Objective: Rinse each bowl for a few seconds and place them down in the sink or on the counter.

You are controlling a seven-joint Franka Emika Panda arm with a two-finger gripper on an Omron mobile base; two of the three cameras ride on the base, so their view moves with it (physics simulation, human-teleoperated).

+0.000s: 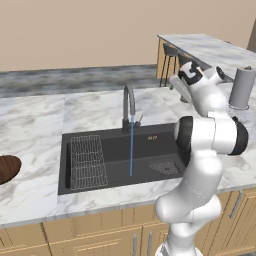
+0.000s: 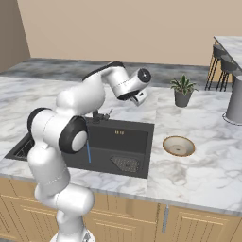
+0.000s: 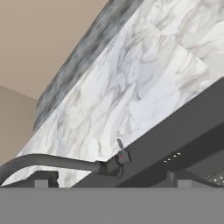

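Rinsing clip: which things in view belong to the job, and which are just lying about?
Job:
dark wooden bowl
tan bowl
sink, tap running
counter
gripper, open, empty

Just there:
potted plant
grey cylinder
bar stools

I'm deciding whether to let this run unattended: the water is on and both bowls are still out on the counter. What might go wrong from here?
1. The tan bowl sits right of the sink and the dark brown bowl far to its left, so long reaches may be needed.
2. The end effector, open, is close to the tap; a swing could knock the tap.
3. The dark brown bowl lies at the left base view's edge, so a grasp there may be hard to judge.
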